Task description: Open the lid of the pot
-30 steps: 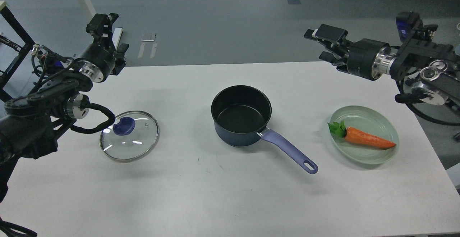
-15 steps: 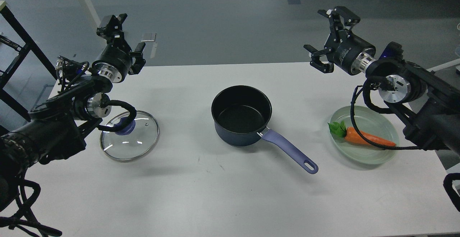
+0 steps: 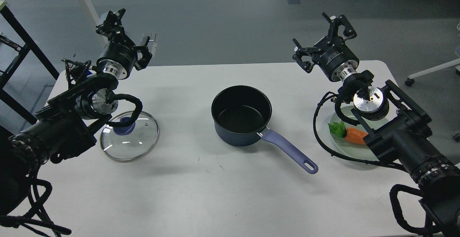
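Note:
A dark blue pot with a lilac handle stands uncovered at the middle of the white table. Its glass lid with a blue knob lies flat on the table to the pot's left, partly behind my left arm's cable. My left gripper is open and empty, raised above the table's far left edge, behind the lid. My right gripper is open and empty, raised above the far right edge.
A pale green plate with a toy carrot sits at the right, partly hidden by my right arm. A table leg and black frame stand off the far left.
Both arms have swung inward. The left gripper moved right behind the lid. The right gripper turned and moved left. Pot, lid and plate have not moved.

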